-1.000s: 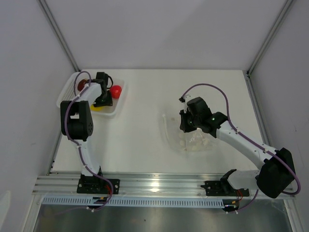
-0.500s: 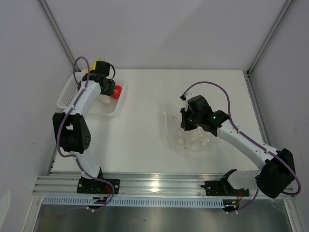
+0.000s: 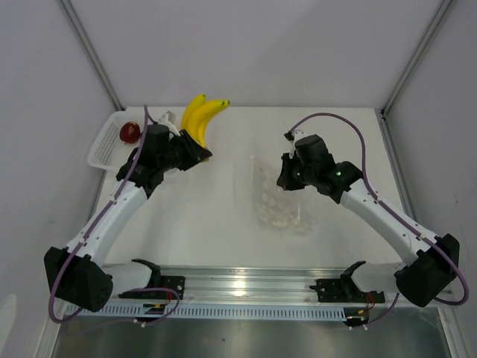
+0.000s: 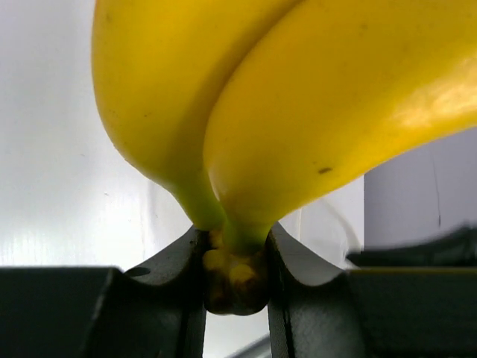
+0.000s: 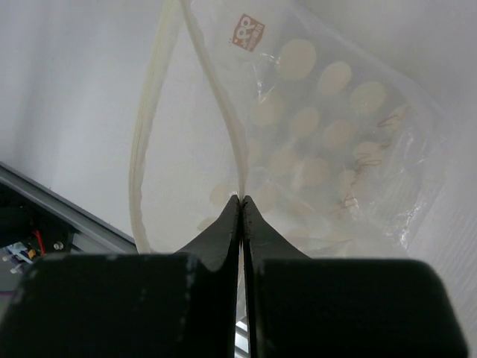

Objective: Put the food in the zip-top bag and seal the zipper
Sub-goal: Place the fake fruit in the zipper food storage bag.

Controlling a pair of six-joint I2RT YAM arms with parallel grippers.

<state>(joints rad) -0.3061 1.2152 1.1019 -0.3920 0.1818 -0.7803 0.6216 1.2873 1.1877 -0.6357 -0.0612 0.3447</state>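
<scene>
Left gripper, clamped on the stem of a yellow toy banana bunch, holds it left of the clear crinkly zip-top bag, one lip pinched by the right gripper.

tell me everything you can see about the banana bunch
The banana bunch is two curved, glossy yellow bananas, plastic-looking, with a few tiny dark specks. They join at a short brownish stem. The left gripper is clamped on that stem, one finger on each side, and nothing else touches the bunch. It is held up off the table near the far edge, fruit pointing toward the back wall, between the white basket and the zip-top bag.
</scene>
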